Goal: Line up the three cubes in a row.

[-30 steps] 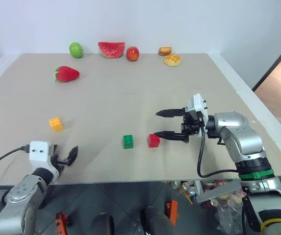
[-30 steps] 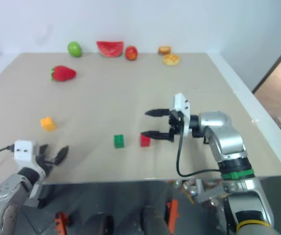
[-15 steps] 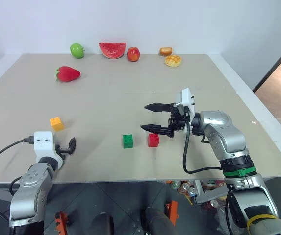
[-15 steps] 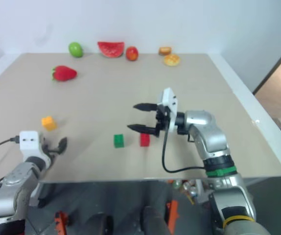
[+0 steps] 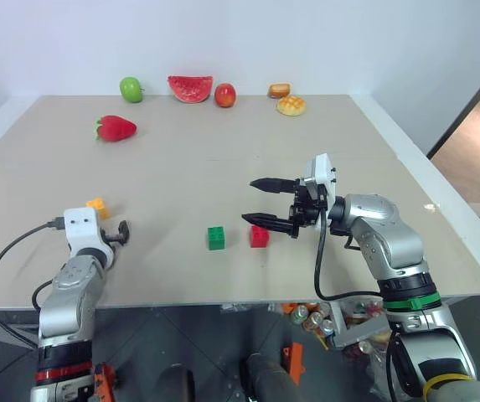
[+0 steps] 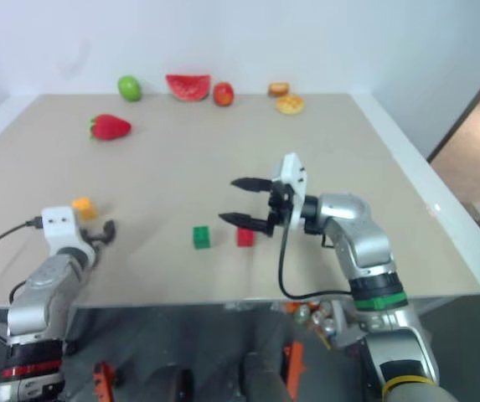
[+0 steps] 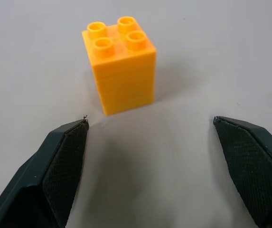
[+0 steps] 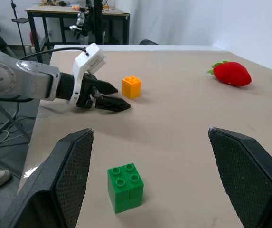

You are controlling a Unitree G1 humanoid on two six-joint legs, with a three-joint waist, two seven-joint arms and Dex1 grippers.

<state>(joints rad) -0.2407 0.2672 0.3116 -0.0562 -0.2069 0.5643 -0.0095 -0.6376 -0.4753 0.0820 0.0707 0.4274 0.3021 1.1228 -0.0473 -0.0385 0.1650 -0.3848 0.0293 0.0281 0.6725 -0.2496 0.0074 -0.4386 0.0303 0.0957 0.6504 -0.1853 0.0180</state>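
Observation:
The yellow-orange cube (image 7: 120, 66) stands at the left of the table, just ahead of my left gripper (image 7: 150, 122), which is open and level with nothing between its fingers. The same cube (image 5: 97, 204) is partly hidden behind that wrist. Near the table's middle, the green cube (image 5: 216, 238) and the red cube (image 5: 259, 236) stand side by side with a small gap. My right gripper (image 5: 248, 200) hovers open, pointing left, just above and to the right of the red cube, holding nothing. Its wrist view looks over the green cube (image 8: 125, 186) to the left gripper (image 8: 121, 98).
Toy fruits lie along the far edge: a green apple (image 5: 131, 88), a watermelon slice (image 5: 190, 87), a peach (image 5: 224, 95) and two bread pieces (image 5: 291, 105). A red strawberry (image 5: 116, 127) lies at the far left. The table's front edge (image 5: 223, 303) runs close in front of the cubes.
My left gripper has moved forward over the table, up to the yellow-orange cube. The right gripper has shifted a little to the left, over the red cube. Cubes have not moved.

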